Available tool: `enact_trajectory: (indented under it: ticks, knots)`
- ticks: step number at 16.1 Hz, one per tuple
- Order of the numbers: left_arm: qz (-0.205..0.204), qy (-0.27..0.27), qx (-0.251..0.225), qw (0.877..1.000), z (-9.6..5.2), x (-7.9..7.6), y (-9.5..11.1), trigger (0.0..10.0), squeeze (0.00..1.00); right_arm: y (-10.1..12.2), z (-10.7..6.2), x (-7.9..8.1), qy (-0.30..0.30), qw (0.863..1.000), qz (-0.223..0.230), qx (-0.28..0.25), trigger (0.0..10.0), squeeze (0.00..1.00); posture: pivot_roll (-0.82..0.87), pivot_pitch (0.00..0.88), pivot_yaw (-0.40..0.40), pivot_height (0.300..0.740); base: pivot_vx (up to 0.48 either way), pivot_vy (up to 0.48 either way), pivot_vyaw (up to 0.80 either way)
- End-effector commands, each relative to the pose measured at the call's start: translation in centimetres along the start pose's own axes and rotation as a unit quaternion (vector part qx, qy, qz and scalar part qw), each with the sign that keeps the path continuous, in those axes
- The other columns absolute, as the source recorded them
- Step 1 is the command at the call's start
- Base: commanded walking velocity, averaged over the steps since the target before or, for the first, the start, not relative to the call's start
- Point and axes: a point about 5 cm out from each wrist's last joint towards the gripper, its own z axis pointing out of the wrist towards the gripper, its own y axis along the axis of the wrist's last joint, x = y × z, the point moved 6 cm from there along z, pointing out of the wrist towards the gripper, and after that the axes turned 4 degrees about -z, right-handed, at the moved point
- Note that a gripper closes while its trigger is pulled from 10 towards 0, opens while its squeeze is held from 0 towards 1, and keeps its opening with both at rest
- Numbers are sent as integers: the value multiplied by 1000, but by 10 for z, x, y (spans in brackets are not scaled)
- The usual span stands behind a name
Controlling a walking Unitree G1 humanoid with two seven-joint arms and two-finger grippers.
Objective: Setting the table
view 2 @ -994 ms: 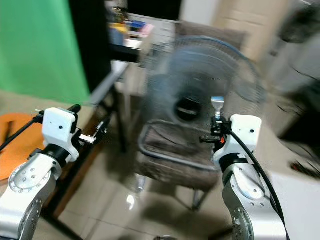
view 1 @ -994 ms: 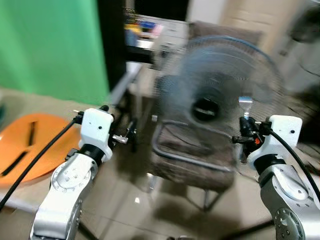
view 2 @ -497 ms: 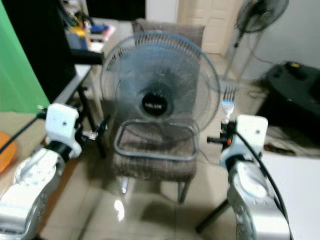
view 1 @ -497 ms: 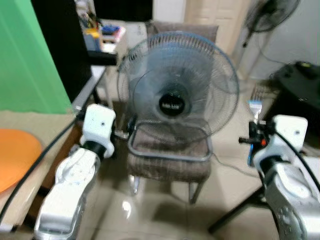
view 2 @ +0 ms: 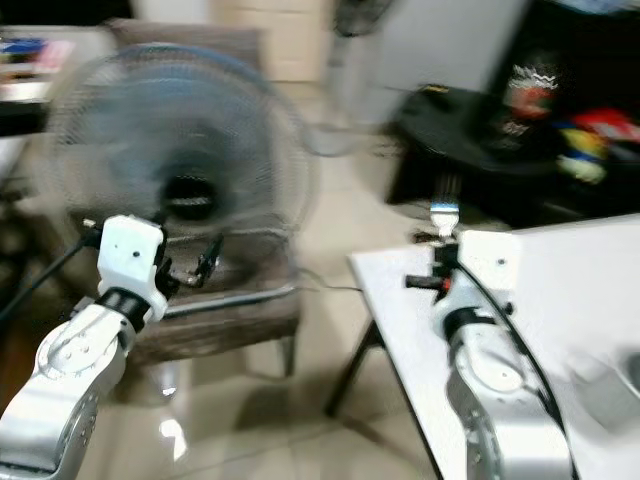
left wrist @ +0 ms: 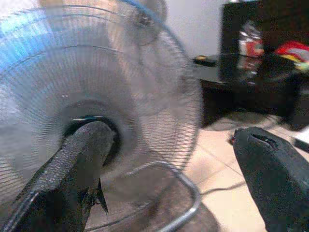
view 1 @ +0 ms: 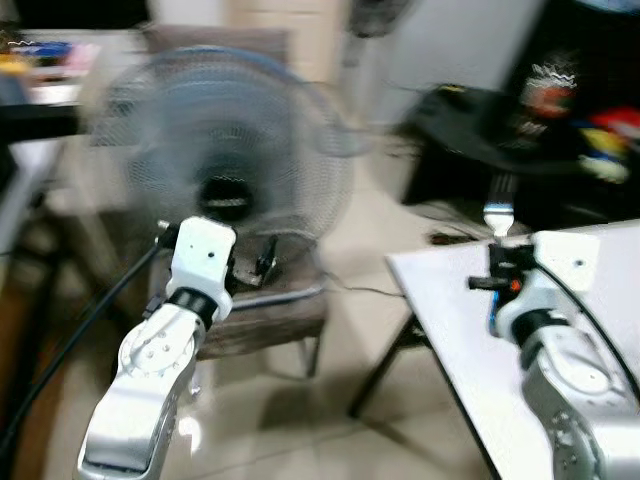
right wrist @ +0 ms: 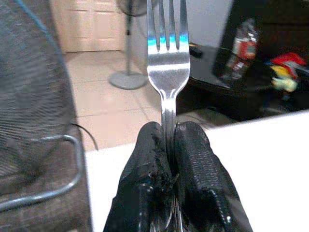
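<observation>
The fork (right wrist: 167, 72) is silver metal with four tines. It stands upright, tines up, its handle pinched between two black fingers (right wrist: 195, 159), above the white table's (view 1: 470, 330) edge.

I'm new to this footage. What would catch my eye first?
A silver fork stands tines-up, pinched in the right gripper over the far edge of a white table. To the left, a big electric fan sits on a grey chair, beyond the open left gripper.
</observation>
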Motion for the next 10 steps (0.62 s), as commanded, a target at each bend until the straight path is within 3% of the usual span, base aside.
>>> enact_trajectory:
  ticks: [1,6,10]
  knots:
    - [6,-8,-9,1000,1,-3,7,10000,0,-1,0,-6,-15,1000,1,7,10000,0,77,0,-70,740,0,0,-788]
    - [16,-4,-14,1000,9,1,9,10000,0,0,4,-4,-20,1000,9,5,10000,0,80,0,-54,740,0,0,-788]
    - [21,-9,-13,1000,12,4,9,10000,0,0,3,-1,-24,1000,19,6,10000,0,75,0,-33,740,0,427,-788]
